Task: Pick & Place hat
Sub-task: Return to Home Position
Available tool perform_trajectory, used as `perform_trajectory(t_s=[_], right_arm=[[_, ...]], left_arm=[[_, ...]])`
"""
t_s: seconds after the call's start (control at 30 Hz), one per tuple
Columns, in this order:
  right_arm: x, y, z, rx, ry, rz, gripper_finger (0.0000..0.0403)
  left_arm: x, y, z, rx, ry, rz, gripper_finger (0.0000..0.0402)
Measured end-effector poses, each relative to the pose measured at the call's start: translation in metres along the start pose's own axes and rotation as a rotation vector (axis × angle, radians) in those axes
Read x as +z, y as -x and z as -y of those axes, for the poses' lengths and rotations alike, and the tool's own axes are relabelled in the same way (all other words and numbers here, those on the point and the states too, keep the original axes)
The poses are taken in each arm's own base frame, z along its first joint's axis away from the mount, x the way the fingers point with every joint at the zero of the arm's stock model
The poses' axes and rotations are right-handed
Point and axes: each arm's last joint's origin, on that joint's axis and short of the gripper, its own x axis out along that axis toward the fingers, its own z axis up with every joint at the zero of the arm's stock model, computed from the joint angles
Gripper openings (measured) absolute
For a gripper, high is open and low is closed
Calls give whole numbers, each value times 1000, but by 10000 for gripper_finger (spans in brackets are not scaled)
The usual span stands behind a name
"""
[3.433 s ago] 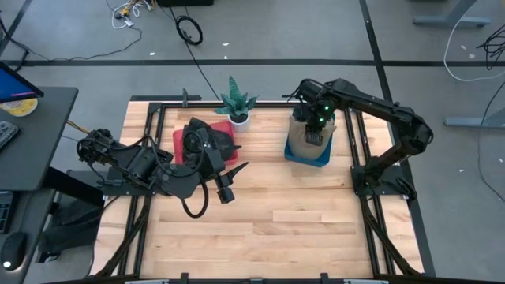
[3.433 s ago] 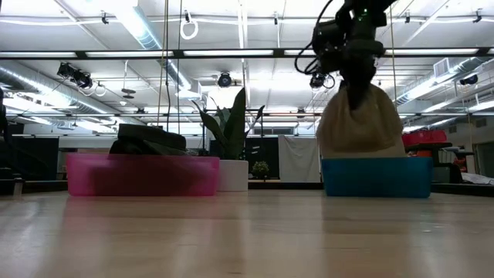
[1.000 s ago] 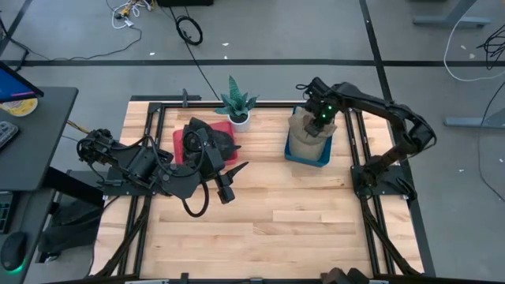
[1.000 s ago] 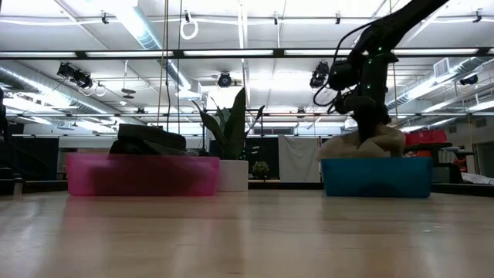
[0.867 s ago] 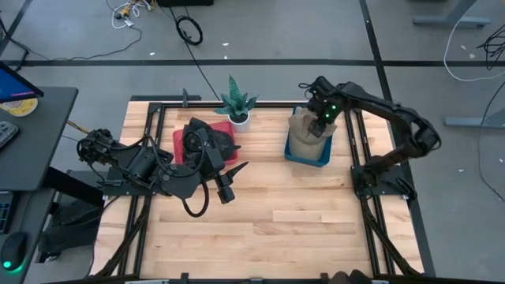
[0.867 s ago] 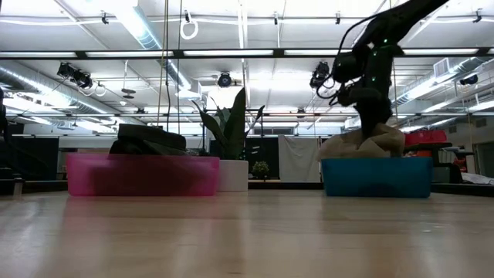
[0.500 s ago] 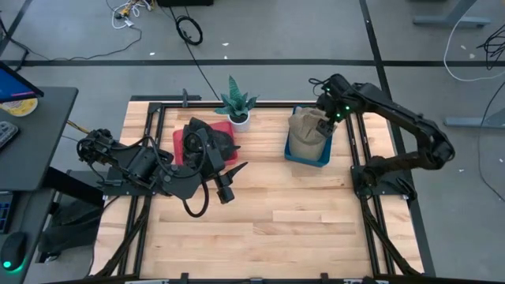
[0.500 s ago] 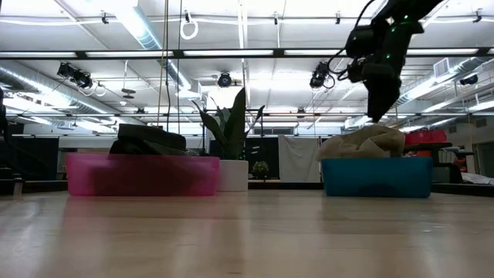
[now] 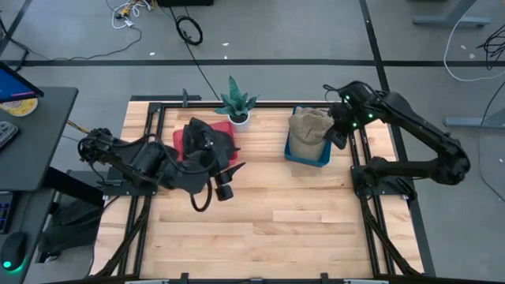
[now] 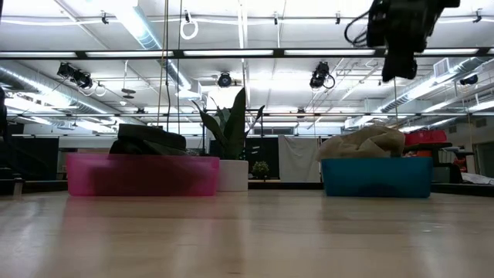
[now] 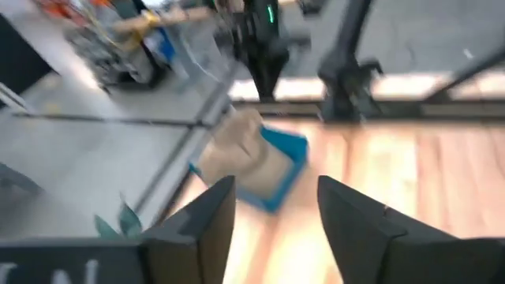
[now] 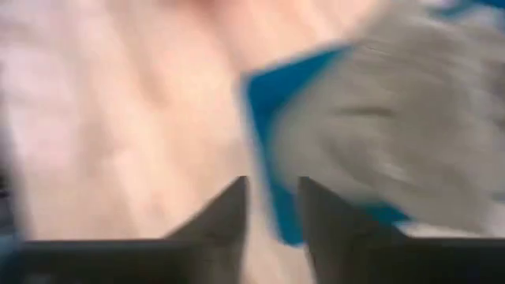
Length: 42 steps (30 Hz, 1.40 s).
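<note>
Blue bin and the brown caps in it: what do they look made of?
Blue bin: likely hard plastic, with straight walls and a smooth, even colour. Brown caps: soft cloth, probably cotton or canvas, matte, slumped in creases above the rim. Right gripper hangs above the bin.
</note>
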Motion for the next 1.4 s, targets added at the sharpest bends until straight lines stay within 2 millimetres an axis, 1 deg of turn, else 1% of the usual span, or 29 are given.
perform_trajectory(t_s=[0.07,0.1,0.13,0.2,0.3,0.33,0.43,0.63,0.73,0.97,1.07,1.17,1.3,1.4], right_arm=[[-1,3,-13,90,50,32,39],[-2,4,-19,111,74,47,20],[-2,5,-25,122,87,61,14],[-3,7,-34,120,106,89,19],[-3,8,-46,141,143,121,8],[-2,7,-50,157,155,131,5],[0,6,-59,191,194,152,6],[1,3,-67,173,233,165,2],[1,2,-70,177,239,160,2],[-2,1,-74,173,183,141,1],[-4,0,-76,178,150,114,1],[-6,0,-77,182,127,97,1],[-7,0,-77,153,95,96,0],[-7,0,-77,145,82,99,0]], left_arm=[[-6,-5,-2,-32,-2,-62,163],[-8,-8,-4,-42,0,-92,147],[-11,-11,-5,-50,-1,-122,130],[-14,-19,-7,-59,9,-156,92],[-20,-35,-7,-73,15,-169,30],[-22,-42,-6,-78,21,-154,15],[-31,-64,-1,-135,21,-120,9],[-52,-100,3,-224,51,-34,5],[-60,-114,-1,-269,62,8,4],[-77,-141,-20,-402,119,65,3],[-87,-143,-31,-456,153,108,4],[-99,-134,-44,-507,206,169,3],[-120,-111,-58,-503,253,232,3],[-133,-89,-69,-500,272,277,3]])
